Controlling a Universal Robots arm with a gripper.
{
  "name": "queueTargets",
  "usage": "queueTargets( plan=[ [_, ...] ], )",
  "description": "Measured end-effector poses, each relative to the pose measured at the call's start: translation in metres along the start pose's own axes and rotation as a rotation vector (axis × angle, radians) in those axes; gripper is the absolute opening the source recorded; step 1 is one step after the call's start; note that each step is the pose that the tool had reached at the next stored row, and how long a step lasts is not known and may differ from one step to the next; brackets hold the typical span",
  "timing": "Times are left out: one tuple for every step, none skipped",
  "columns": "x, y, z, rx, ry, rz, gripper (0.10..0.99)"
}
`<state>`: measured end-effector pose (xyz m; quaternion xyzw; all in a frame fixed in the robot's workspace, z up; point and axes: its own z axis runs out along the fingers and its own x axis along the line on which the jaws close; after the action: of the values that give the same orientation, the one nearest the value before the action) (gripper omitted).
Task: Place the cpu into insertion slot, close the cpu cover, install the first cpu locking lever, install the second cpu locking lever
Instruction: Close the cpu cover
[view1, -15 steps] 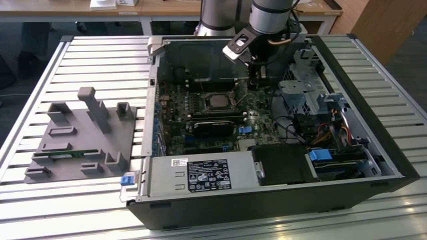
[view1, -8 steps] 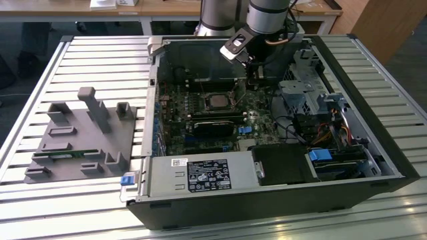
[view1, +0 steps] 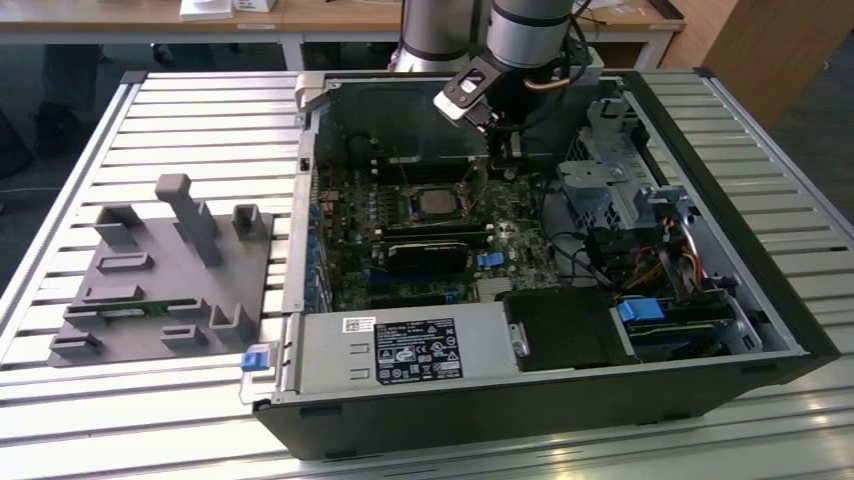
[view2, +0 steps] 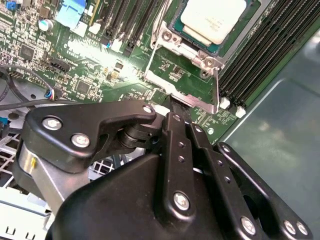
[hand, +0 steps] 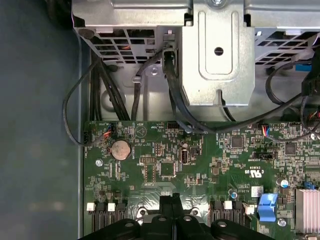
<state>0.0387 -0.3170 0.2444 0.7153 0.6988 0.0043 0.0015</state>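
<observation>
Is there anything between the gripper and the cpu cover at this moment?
Nothing visible stands between them. In the second wrist view the gripper, fingers together, meets the near edge of the cpu cover; the cpu lies beyond it.

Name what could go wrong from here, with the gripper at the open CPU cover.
1. The gripper, fingers shut, meets the open cpu cover only at its outer edge. It may slip off and strike small parts on the green board.
2. If the cover falls uncontrolled, it could knock the cpu out of place.
</observation>
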Motion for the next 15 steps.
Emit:
queueTargets(
  plan=[
    [0.0000, -0.0010, 0.0000, 0.000, 0.0000, 0.000, 0.106],
    [-0.0001, -0.0018, 0.0000, 0.000, 0.0000, 0.000, 0.106],
    [-0.0001, -0.0025, 0.0000, 0.000, 0.0000, 0.000, 0.106],
    [-0.0001, -0.0031, 0.0000, 0.000, 0.0000, 0.000, 0.106],
    [-0.0001, -0.0038, 0.0000, 0.000, 0.0000, 0.000, 0.106],
    [-0.0001, -0.0044, 0.0000, 0.000, 0.0000, 0.000, 0.106],
    [-0.0001, -0.0050, 0.0000, 0.000, 0.0000, 0.000, 0.106],
    [-0.0002, -0.0056, 0.0000, 0.000, 0.0000, 0.000, 0.106],
    [-0.0002, -0.0064, 0.0000, 0.000, 0.0000, 0.000, 0.106],
    [-0.0002, -0.0072, 0.0000, 0.000, -0.0001, 0.000, 0.106],
    [-0.0002, -0.0078, 0.0000, 0.000, 0.0000, 0.000, 0.106],
    [-0.0002, -0.0084, 0.0000, 0.000, 0.0000, 0.000, 0.106],
    [-0.0002, -0.0090, 0.0000, 0.000, 0.0000, 0.000, 0.106],
    [-0.0002, -0.0095, 0.0000, 0.000, 0.0000, 0.000, 0.106],
    [-0.0003, -0.0102, 0.0000, 0.000, 0.0000, 0.000, 0.106]
  ],
)
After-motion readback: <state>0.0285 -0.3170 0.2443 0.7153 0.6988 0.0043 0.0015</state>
